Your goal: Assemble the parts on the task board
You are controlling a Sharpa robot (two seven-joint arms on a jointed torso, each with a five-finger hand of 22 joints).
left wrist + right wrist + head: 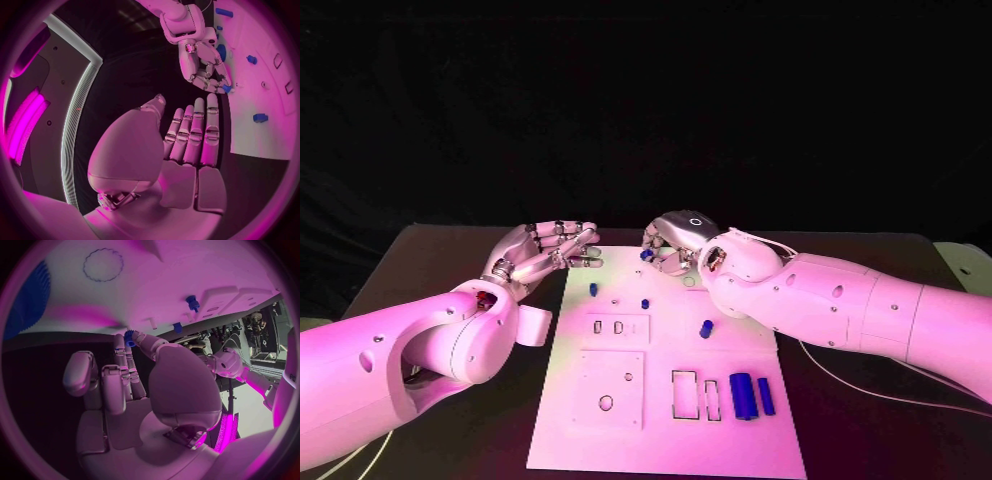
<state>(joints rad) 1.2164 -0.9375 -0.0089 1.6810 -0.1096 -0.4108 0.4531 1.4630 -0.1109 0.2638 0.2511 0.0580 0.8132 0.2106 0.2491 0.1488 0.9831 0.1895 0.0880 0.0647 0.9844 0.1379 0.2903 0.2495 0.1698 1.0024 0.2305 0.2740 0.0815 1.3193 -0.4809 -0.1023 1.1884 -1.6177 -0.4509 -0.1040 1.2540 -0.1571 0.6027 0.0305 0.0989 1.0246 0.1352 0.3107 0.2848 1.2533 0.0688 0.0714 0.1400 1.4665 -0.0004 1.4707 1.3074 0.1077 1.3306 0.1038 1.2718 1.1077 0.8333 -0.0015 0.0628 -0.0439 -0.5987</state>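
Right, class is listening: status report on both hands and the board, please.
Left hand open, beside task board. Right hand pinching small blue part at board's far edge. Nothing in the way.

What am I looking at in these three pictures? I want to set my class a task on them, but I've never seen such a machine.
A two-armed robot with silver hands works at a black table. One picture looks down from its head; the round ones come from cameras at each wrist. On the table lies a white task board carrying small blue parts. The right hand pinches a small blue part at the board's far edge. The left hand holds nothing, its fingers lying straight together.
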